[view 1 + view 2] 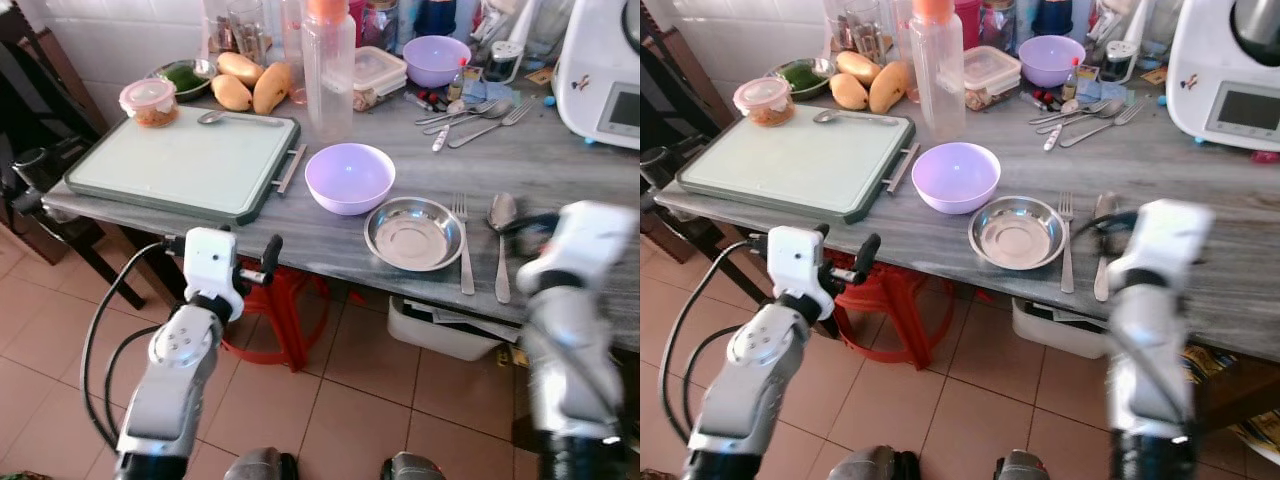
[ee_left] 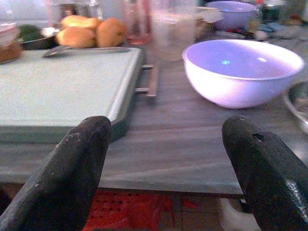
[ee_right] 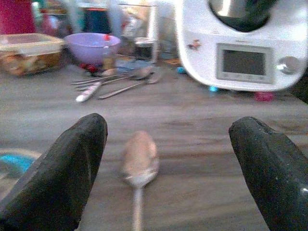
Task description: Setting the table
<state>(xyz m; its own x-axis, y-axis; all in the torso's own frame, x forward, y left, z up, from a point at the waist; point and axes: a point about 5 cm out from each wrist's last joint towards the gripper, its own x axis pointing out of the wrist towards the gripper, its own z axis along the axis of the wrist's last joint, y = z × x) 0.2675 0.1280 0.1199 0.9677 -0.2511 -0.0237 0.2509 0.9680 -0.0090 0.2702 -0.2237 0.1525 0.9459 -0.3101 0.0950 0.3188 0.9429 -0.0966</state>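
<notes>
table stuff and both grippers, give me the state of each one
lilac bowl: upright, empty
steel bowl: upright, empty
fork: flat, right of steel bowl
spoon: flat, beside fork
tray: empty centre
left gripper: open, short of table edge
right gripper: open, over spoon

Both arms silver metal w/ white boxy wrist housings; left arm [image 1: 175, 370] has round screw holes on the forearm & black cables looping off its side. Right arm [image 1: 570, 340] blurred, black cable at wrist. Gripper fingers [image 2: 67, 178] black, rounded, matte, lightly scuffed.
</notes>
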